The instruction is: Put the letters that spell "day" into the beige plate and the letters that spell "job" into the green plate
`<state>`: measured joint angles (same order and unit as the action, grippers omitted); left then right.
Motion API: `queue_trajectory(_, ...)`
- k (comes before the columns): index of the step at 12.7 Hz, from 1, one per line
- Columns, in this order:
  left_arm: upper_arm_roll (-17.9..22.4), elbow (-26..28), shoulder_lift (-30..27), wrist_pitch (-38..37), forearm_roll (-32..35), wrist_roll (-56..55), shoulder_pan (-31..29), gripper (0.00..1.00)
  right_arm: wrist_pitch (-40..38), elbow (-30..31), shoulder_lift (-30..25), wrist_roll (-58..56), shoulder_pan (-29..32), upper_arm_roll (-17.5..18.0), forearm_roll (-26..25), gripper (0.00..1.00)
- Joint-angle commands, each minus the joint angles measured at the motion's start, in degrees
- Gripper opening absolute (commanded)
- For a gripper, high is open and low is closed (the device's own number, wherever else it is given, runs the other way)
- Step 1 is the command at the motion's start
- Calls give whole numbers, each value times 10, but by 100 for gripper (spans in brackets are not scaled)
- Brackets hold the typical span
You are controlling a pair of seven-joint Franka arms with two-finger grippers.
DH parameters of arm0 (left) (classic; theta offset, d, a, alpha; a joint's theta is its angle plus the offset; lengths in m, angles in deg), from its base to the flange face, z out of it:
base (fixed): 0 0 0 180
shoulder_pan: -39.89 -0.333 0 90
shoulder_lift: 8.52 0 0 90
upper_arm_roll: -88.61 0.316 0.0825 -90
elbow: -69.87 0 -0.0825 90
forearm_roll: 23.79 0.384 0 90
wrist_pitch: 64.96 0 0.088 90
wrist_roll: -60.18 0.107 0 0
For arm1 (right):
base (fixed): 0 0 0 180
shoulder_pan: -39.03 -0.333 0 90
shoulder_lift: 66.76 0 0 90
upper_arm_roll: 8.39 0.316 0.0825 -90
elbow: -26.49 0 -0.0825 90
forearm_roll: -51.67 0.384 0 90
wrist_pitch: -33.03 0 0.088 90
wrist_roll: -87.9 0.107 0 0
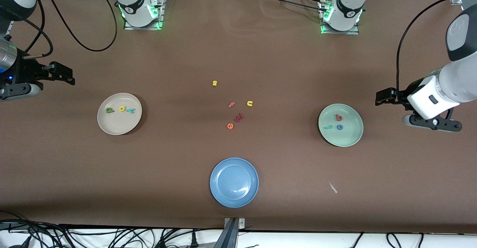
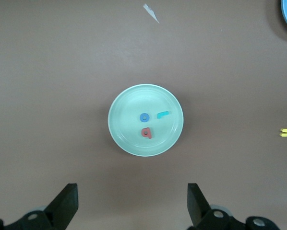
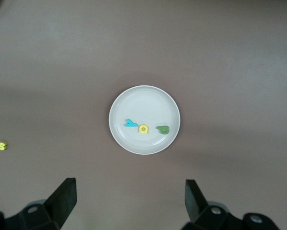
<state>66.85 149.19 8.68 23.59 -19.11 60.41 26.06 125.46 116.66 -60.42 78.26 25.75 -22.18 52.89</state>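
Six task letters are being carried by the plates: green "d" [image 1: 109, 110], yellow "a" [image 1: 122, 109] and teal "y" [image 1: 130, 110] in the beige plate [image 1: 111, 128]; red "b" [image 1: 338, 118], blue "o" [image 1: 340, 127] and teal "j" [image 1: 328, 127] in the green plate [image 1: 350, 140]. Left claw [image 1: 381, 98] and right claw [image 1: 66, 74] are being held apart, empty, over their plates. Risk being judged small: a low sweep could knock a plate; leftover yellow "u" [image 1: 250, 103] could be wrongly added.

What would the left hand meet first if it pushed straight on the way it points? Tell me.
Probably the green plate, which sits centered ahead of the open left hand in its wrist view. How steeply the hand tilts is unclear, so it could meet the bare table just short of the plate.
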Motion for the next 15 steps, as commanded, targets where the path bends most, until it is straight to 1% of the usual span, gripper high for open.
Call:
queue_trajectory(1, 125, 14, -51, -7, -26, 21, 106, 100, -2, 19, -18, 29, -3, 5, -11, 100)
queue_trajectory(3, 149, 39, -73, 8, -51, 29, 110, 100, -2, 19, -18, 49, 1, 5, -9, 100)
queue_trajectory(4, 156, 71, -95, 21, -56, 57, 111, 100, -2, 19, -18, 53, 1, 5, -8, 100)
queue_trajectory(5, 161, 86, -106, 35, -56, 80, 109, 100, -2, 19, -19, 54, 1, 6, -8, 100)
queue_trajectory(6, 166, 103, -114, 46, -51, 78, 112, 100, -2, 18, -19, 54, 3, 6, -4, 100)
queue_trajectory(7, 166, 135, -140, 55, -56, 76, 112, 100, -3, 18, -19, 54, 3, 6, -4, 100)
queue_trajectory(8, 166, 167, -169, 79, -57, 76, 111, 100, -9, 18, -18, 54, 3, 6, -3, 100)
queue_trajectory(9, 166, 180, -182, 88, -56, 75, 111, 100, -13, 18, -18, 56, 4, 6, -3, 100)
queue_trajectory(10, 166, 181, -183, 88, -56, 74, 111, 100, -13, 17, -17, 56, 4, 6, -4, 100)
queue_trajectory(12, 184, 175, -180, 88, -56, 79, 115, 100, -13, 14, -14, 57, 4, 6, -4, 100)
queue_trajectory(15, 196, 174, -174, 88, -51, 74, 124, 100, -14, 13, -11, 59, 2, 5, -3, 100)
